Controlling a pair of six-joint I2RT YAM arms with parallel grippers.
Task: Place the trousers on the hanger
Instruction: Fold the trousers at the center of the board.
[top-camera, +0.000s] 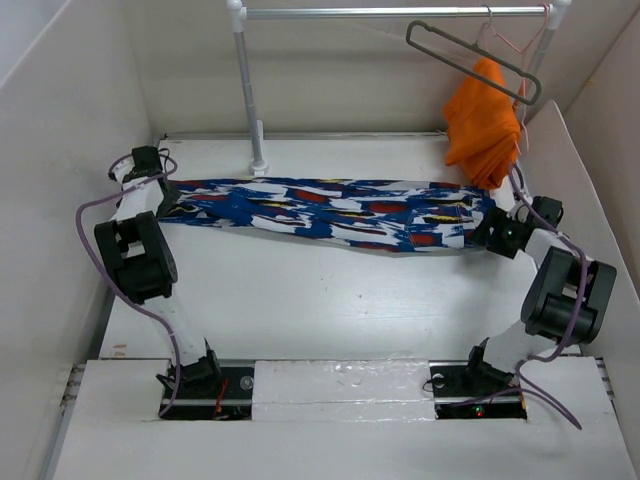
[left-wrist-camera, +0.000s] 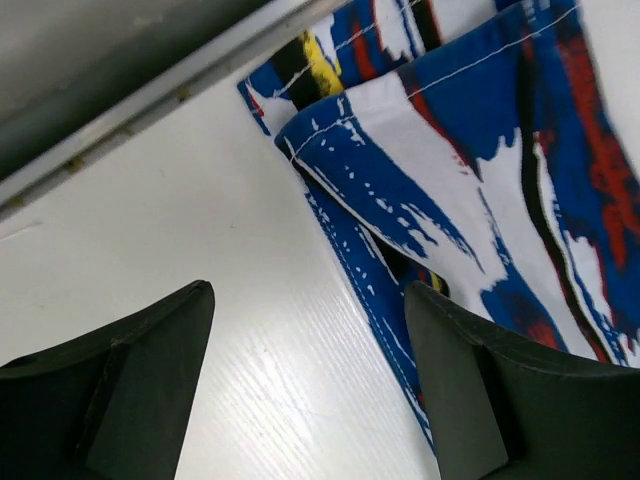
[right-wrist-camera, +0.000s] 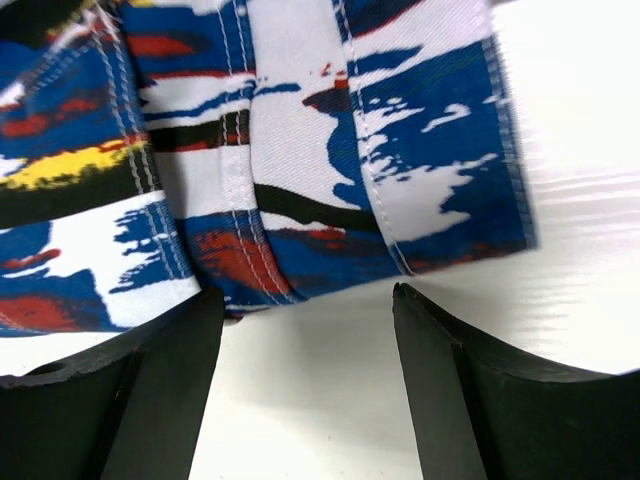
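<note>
The trousers (top-camera: 330, 213), deep blue with white, red, black and yellow patches, lie stretched flat across the table from left to right. The dark grey hanger (top-camera: 470, 55) hangs tilted on the rail at the back right. My left gripper (top-camera: 170, 192) is open at the trousers' left end; the left wrist view shows the leg hems (left-wrist-camera: 420, 170) ahead and bare table between the fingers (left-wrist-camera: 150, 390). My right gripper (top-camera: 487, 228) is open at the right end; the right wrist view shows the waistband (right-wrist-camera: 300, 180) just beyond the fingertips (right-wrist-camera: 430, 340).
A metal rail (top-camera: 390, 13) on a white post (top-camera: 250, 100) runs across the back. A plain orange garment (top-camera: 485, 120) hangs from a thin copper wire hanger (top-camera: 515, 35) at the rail's right end. White walls close in the table at left, right and back.
</note>
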